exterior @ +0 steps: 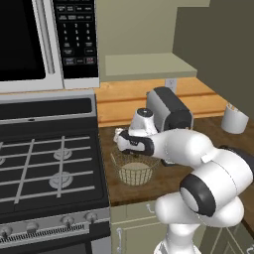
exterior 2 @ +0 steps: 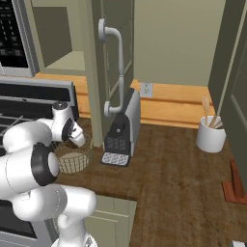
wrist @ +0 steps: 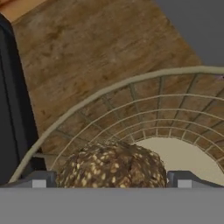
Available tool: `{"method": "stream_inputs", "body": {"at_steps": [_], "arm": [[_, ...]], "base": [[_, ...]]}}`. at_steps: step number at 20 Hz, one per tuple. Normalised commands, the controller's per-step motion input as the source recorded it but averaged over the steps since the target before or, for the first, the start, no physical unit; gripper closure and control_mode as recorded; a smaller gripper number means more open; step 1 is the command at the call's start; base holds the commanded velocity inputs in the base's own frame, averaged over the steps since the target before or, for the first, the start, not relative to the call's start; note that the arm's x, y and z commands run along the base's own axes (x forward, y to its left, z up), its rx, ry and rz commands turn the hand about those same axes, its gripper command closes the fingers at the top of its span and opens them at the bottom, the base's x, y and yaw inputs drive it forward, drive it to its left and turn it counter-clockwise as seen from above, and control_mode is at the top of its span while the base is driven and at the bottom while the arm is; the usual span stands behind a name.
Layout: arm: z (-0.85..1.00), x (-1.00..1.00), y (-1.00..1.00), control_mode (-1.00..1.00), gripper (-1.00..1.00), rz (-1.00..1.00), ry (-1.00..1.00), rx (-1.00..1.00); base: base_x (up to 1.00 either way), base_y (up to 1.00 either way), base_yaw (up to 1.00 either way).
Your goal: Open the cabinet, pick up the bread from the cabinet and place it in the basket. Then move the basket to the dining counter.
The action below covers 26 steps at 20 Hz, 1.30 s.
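Gripper [wrist: 112, 179] is clamped on the one bread [wrist: 113, 165], a speckled brown lump sitting between the two finger tips [wrist: 39, 180], one on each side. It hangs over the single basket [wrist: 131, 113], just inside the rim, with the pale base below and to the right. In the left base view the hand sits directly above the basket [exterior: 134, 170], which stands on the brown worktop [exterior: 168, 183] just beside the stove [exterior: 44, 168]. One coffee machine [exterior 2: 123, 128] stands right behind the basket [exterior 2: 73, 159]. One white utensil cup [exterior 2: 211, 133] sits well apart along the counter. Cabinet door [exterior 2: 103, 58] is swung open, edge-on, with one silver handle [exterior 2: 116, 67]. One microwave [exterior: 47, 42] is above the stove.
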Motion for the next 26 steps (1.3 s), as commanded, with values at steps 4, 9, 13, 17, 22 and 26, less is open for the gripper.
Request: {"method": "stream_inputs", "body": {"at_steps": [4, 9, 13, 17, 22, 26], "arm": [[-0.24, -0.02, -0.15, -1.0, -1.0, -0.34, 0.22, 0.07], [-0.63, -0.08, -0.36, -1.0, -1.0, -0.29, 0.08, 0.09], [-0.64, 0.04, -0.38, -1.0, -1.0, -0.3, 0.09, 0.05], [-0.27, 0.09, -0.09, -1.0, -1.0, -0.3, 0.02, 0.0], [-0.29, -0.06, -0.18, -1.0, -1.0, -0.27, 0.0, -0.04], [-0.11, -0.24, -0.14, -1.0, -1.0, -0.21, -0.03, -0.05]], "base": [[0.0, 0.0, 0.0], [0.0, 0.0, 0.0], [0.0, 0.0, 0.0], [0.0, 0.0, 0.0], [0.0, 0.0, 0.0], [0.0, 0.0, 0.0]]}}
